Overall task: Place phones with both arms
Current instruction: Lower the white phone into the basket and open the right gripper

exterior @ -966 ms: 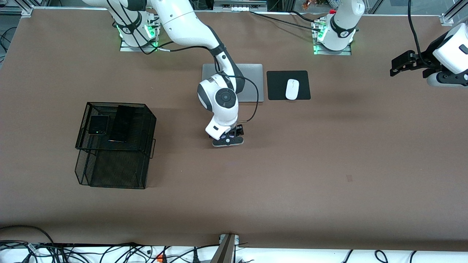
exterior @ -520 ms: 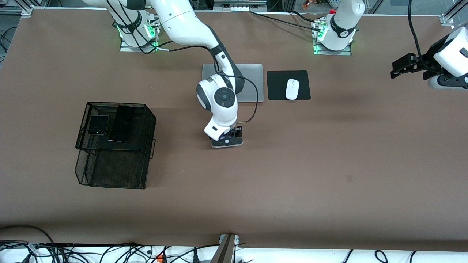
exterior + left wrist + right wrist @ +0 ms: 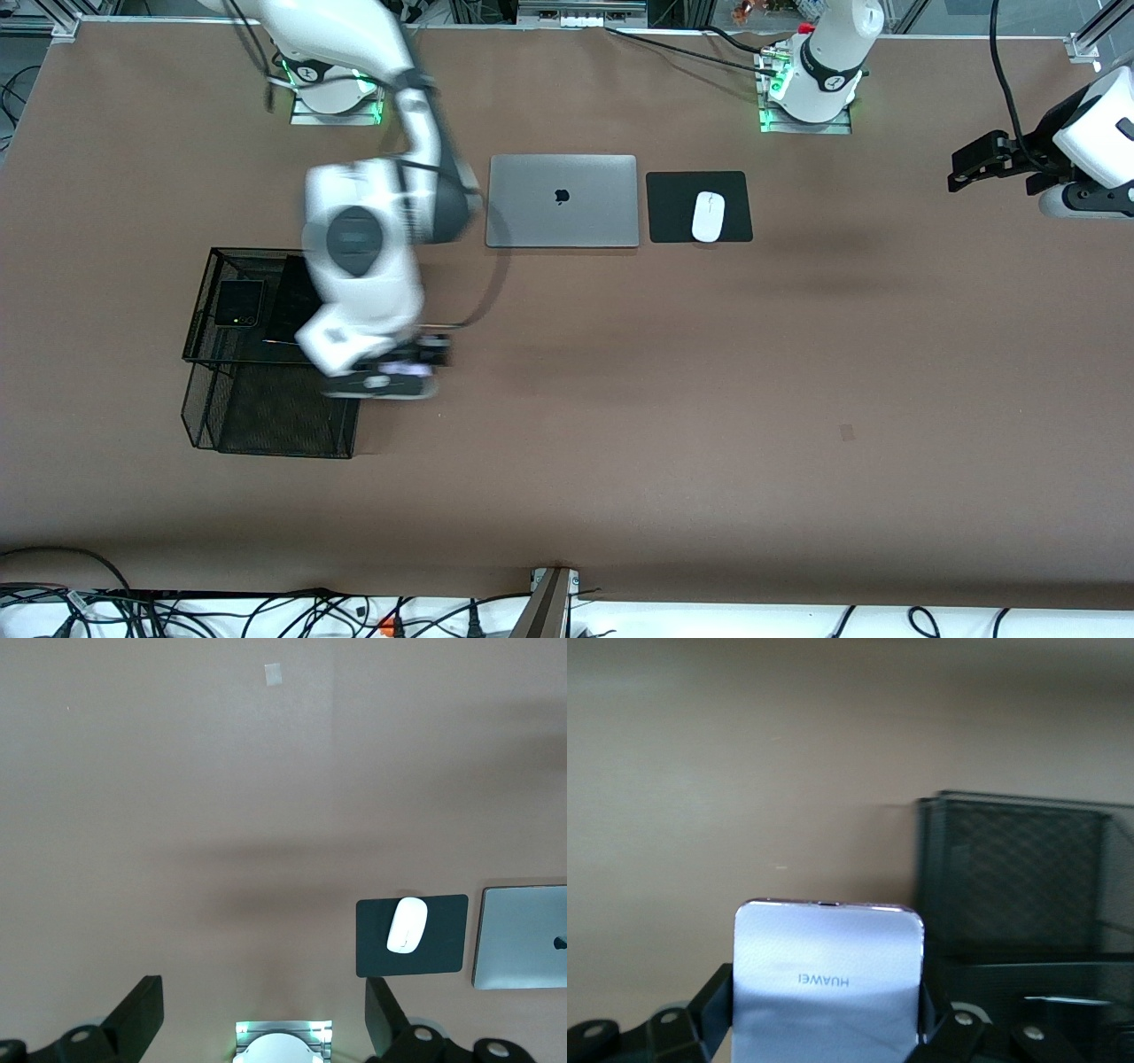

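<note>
A pale phone (image 3: 828, 979) with a maker's name across its back sits clamped between the two fingers of the right gripper (image 3: 390, 372), which is in the air at the edge of a black wire-mesh basket (image 3: 275, 425) toward the right arm's end of the table, over that edge and the bare brown table (image 3: 709, 399) beside it. The basket has two tiers; on its upper tier lie a small squarish black phone (image 3: 239, 302) and, just beside it, a long slim black phone (image 3: 292, 297) partly hidden by the right arm (image 3: 359, 257), which reaches out from its base and appears blurred in the front view. Farther from the front camera than the basket, near the middle of the table, a closed grey laptop (image 3: 563, 200) lies flat, and beside it toward the left arm's end a white mouse (image 3: 708, 216) rests on a black mouse pad (image 3: 698, 206). The left arm (image 3: 1094, 133) waits at its own end of the table, its left gripper (image 3: 974, 161) raised high over the bare tabletop with its fingers (image 3: 142, 1014) spread wide apart and nothing between them.
</note>
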Controlling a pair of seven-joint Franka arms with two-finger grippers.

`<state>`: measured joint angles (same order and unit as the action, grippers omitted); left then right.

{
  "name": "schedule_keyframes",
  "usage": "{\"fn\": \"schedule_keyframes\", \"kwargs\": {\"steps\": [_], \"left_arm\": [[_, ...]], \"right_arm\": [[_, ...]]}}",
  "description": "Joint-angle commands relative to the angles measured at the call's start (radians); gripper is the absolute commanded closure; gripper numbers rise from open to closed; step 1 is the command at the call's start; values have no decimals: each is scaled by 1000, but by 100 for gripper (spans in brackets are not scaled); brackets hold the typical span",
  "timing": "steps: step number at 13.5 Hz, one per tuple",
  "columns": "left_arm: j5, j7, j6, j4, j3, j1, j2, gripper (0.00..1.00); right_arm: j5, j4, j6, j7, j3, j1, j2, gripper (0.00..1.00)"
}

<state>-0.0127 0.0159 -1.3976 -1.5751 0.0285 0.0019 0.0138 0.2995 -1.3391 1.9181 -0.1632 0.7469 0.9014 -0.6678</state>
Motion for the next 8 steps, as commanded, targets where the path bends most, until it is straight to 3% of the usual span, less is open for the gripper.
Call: {"fn": "schedule_keyframes", "kwargs": {"steps": [1,3,5,8], "left_arm": [[-10,-4,20,4,11,7,3,0],[-10,-4,29,4,13,6,5,0],[-10,-2,29,4,14,6,5,0],[-10,-2,28,6,14,4,5,0]], "right_arm": [[12,-25,-16,160,-18,-122,27,100],[30,-28,-11,249,-26,-224,16,100],[169,-29,-11,339,-27,-298,-31,100],[198,-32,15,379,-27,-328,-90,100]]}}
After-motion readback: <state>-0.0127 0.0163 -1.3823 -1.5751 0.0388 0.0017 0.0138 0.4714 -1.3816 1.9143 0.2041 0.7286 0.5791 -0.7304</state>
